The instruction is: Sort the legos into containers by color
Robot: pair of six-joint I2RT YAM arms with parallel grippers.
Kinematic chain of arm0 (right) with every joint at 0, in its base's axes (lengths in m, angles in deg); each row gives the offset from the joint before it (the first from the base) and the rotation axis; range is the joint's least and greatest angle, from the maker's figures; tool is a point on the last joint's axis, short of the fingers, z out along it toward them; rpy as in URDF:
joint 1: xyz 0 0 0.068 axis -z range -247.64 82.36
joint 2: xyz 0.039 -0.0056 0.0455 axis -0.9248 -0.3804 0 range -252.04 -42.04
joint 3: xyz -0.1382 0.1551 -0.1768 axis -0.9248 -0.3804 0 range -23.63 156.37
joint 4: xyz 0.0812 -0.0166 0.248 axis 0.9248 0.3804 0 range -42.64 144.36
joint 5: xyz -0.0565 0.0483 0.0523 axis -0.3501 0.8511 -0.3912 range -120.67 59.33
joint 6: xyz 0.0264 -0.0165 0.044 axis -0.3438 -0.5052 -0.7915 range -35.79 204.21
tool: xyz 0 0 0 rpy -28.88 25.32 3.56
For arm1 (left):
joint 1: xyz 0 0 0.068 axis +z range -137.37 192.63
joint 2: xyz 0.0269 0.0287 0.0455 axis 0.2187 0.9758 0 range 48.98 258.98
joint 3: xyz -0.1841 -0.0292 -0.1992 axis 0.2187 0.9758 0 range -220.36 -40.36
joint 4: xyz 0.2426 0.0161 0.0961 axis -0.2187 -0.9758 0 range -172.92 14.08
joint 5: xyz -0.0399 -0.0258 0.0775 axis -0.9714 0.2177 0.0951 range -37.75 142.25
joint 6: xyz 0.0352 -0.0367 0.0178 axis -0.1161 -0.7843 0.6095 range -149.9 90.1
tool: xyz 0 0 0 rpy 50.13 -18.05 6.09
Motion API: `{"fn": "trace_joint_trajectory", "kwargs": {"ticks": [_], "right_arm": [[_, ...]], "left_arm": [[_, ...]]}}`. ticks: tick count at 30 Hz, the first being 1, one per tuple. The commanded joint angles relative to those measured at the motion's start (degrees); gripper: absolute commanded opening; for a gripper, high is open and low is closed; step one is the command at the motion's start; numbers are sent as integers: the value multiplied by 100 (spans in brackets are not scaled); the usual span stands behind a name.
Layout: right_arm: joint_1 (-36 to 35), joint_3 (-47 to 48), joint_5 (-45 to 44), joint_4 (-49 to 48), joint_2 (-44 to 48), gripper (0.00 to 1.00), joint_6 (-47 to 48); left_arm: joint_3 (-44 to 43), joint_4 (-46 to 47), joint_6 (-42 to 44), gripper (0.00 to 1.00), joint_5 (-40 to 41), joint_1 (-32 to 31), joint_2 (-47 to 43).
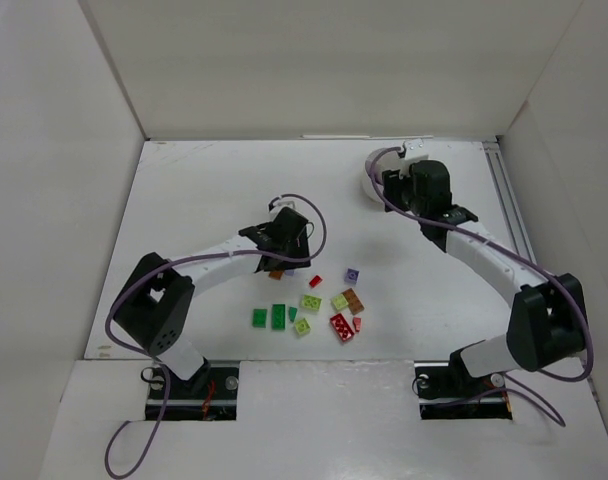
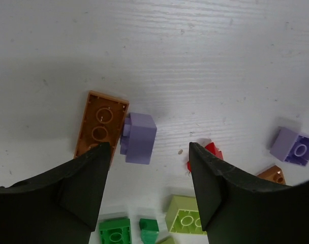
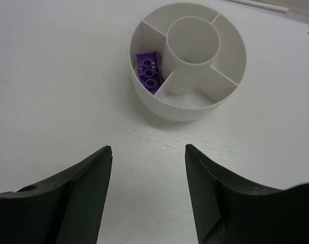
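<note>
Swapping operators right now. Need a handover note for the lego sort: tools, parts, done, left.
Left tool: open, empty, poised above the orange-brown plate and a lavender brick.
Right tool: open, empty, just in front of the white dish.
Done: one purple brick lies in a wedge compartment; the other compartments in view look empty.
Left: the loose legos are unsorted: green, lime, red, orange-brown, lavender.
</note>
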Motion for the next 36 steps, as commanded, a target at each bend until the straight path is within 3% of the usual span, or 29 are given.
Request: {"fn": "trace_joint_trajectory", "kwargs": {"ticks": [1,5,11,12,16,21,26,30,36], "right_arm": [[35,-152,122,-32,383,65,-79],[139,-284,122,21,542,65,-132],[193,-354,122,21,762,65,-132],[193,-354,122,21,762,65,-132],[245,-354,122,74,762,65,-132],[298,-354,175,135,814,65,-132],[350,-556,105,188,1262,65,-185],[587,-924,-193,319,1850,65,-509],[922,-1320,-536,882,2773,68,-685]], "left_arm": [[-132,-132,17,59,320,2,69],[-290,-352,-36,56,566,2,227],[-290,-176,17,41,443,-59,280],[-290,-176,17,33,443,-60,280],[-290,-116,69,25,330,-113,280],[-351,-115,69,0,224,-113,227],[-676,-36,420,0,21,-113,-159],[-1858,202,1009,0,-224,-113,67],[-4145,140,1493,0,-838,54,1561]]}}
